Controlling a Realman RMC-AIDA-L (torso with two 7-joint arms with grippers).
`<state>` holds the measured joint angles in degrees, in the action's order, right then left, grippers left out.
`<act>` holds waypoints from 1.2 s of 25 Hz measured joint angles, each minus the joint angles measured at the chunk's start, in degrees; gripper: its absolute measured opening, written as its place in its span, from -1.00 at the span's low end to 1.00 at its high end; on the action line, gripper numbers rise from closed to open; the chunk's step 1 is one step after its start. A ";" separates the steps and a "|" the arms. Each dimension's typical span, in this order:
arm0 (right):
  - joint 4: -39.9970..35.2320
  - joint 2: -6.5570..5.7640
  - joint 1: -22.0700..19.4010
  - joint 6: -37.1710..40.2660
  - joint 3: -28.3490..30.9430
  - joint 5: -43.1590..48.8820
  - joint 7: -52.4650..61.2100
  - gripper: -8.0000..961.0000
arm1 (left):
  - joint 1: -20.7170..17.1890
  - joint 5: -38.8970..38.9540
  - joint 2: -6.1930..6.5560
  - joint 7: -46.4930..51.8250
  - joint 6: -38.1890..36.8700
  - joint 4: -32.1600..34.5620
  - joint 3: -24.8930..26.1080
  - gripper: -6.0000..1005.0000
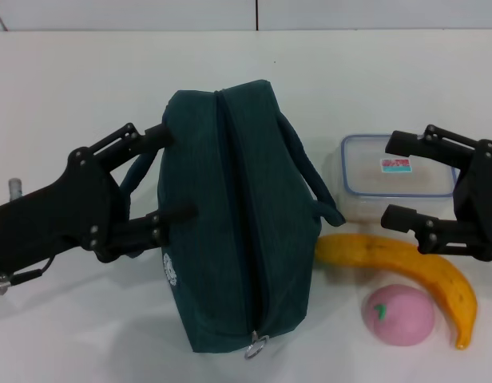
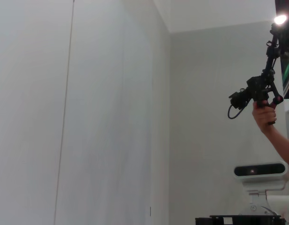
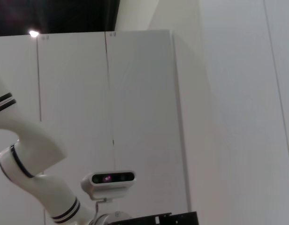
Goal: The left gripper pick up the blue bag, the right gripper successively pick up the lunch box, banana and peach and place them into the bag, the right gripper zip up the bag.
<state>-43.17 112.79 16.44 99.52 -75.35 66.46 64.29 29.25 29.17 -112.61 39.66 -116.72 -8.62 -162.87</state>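
Bag (image 1: 230, 215) upright, unzipped — left end effector (image 1: 168, 174) open beside it, right end effector (image 1: 396, 179) open over lunch box (image 1: 374, 179)

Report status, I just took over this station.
Left end effector open at blue bag. Right end effector open over lunch box. Bag unzipped; banana, peach out.

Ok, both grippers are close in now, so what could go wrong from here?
1. The bag looks only narrowly open along the top, so the lunch box may not go in easily.
2. The open left gripper has its fingers against the bag's side, on either side of a handle, and may shove it over.
3. The open right gripper hangs over the lunch box close to the banana, and could knock it toward the peach.
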 joint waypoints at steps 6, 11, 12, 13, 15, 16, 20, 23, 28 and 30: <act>0.09 0.27 0.01 0.11 0.81 -0.01 -0.11 0.75 | 0.24 -0.06 0.02 -0.04 0.00 0.00 0.00 0.77; 0.11 0.38 -0.01 0.17 0.82 -0.01 -0.14 0.75 | 0.20 -0.18 -0.01 -0.05 0.00 0.00 0.00 0.77; 0.11 0.39 -0.01 0.16 0.82 -0.01 -0.14 0.75 | 0.15 -0.15 -0.01 -0.07 0.01 0.00 0.00 0.77; 0.11 0.41 -0.01 0.12 0.82 -0.01 -0.14 0.75 | 0.11 -0.09 -0.04 -0.08 0.02 -0.02 0.01 0.77; 0.11 0.48 -0.01 0.00 0.82 -0.01 -0.14 0.75 | 0.09 0.11 -0.23 -0.09 0.09 -0.28 0.11 0.77; 0.11 0.50 -0.01 -0.05 0.82 -0.01 -0.14 0.75 | 0.10 0.21 -0.33 -0.08 0.12 -0.41 0.22 0.77; 0.19 0.53 0.01 -0.09 0.82 0.14 -0.14 0.75 | 1.43 1.55 0.19 2.86 0.19 -0.65 0.37 0.77; 0.20 0.57 0.00 -0.11 0.82 0.36 -0.14 0.75 | 3.81 2.58 1.13 10.14 0.25 -2.86 0.28 0.74; 0.30 0.65 -0.01 -0.12 0.82 0.44 -0.06 0.75 | 9.46 4.36 1.73 24.31 0.25 -10.02 0.09 0.70; 0.30 0.73 -0.01 -0.12 0.83 0.46 0.07 0.75 | 11.31 4.43 1.74 28.61 0.24 -13.27 0.07 0.68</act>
<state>-42.87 113.52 16.43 99.40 -74.52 66.92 64.37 40.56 33.60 -110.87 68.27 -116.48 -21.89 -162.80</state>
